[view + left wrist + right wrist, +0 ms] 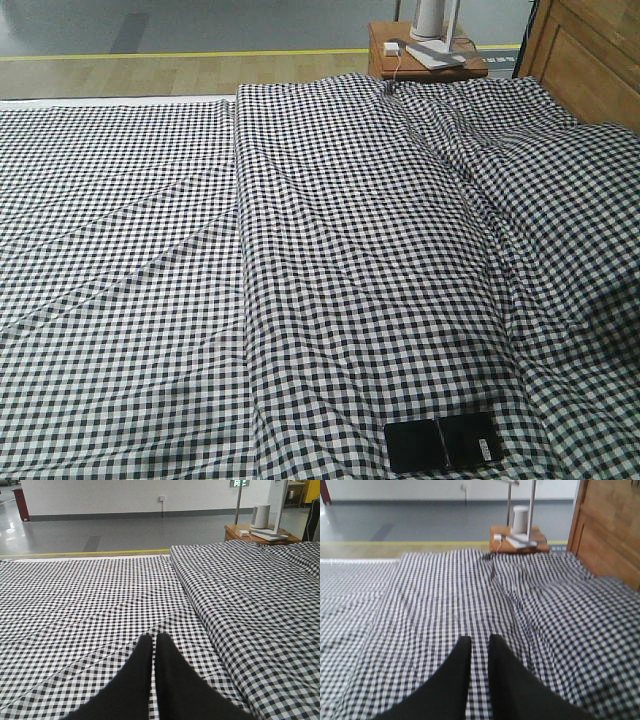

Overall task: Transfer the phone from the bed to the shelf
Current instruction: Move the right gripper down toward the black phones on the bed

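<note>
Closest to the front camera lies the phone (444, 441), flat and face down on the bed (330, 250), right at its near edge and toward the headboard (590, 60) side. That spot looks handy: it is the part of the bed nearest the robot, so an arm would not have to stretch far over the covers. Neither arm shows in that view. The left gripper (153, 637) hangs low over the bed with its fingers drawn nearly together and nothing between them. The right gripper (480, 639) does the same, showing only a thin slit of gingham between its fingers. I take the left for an arm waiting and the right for one on the move, the pick not yet begun. Only the front view shows the phone; both wrist views look out past it. They show instead the nightstand (517, 539) at the far corner, the grey floor and the wall behind. Only the left wrist view shows a shelf, in its top right corner.
</note>
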Robot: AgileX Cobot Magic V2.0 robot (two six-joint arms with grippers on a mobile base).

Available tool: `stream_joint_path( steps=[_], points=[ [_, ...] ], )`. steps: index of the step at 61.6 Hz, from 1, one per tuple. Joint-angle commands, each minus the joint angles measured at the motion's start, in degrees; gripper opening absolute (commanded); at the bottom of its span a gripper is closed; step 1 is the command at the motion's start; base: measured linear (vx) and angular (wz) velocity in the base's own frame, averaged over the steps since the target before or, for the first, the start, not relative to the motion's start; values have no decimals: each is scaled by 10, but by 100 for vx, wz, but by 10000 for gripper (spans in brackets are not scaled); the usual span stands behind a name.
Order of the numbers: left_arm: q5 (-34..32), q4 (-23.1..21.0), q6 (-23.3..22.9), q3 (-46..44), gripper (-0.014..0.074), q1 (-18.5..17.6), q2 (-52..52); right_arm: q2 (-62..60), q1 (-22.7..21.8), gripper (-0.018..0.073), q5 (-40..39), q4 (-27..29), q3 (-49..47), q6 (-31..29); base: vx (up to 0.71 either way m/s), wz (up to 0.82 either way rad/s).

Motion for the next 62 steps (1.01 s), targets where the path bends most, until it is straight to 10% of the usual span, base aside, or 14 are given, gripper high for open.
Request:
stream_joint_path(
  steps=[1,25,62],
  points=[
    [-42,-4,-2,1,1,-3,-3,22,-2,188,-35,-9,-20,-6,0,0],
    [-42,-4,-2,1,1,-3,-3,33,-2,711,-23,-8,-20,-6,0,0],
    [-42,-4,-2,1,1,-3,-3,33,-2,589,-27,-8,-20,-6,0,0]
  ],
)
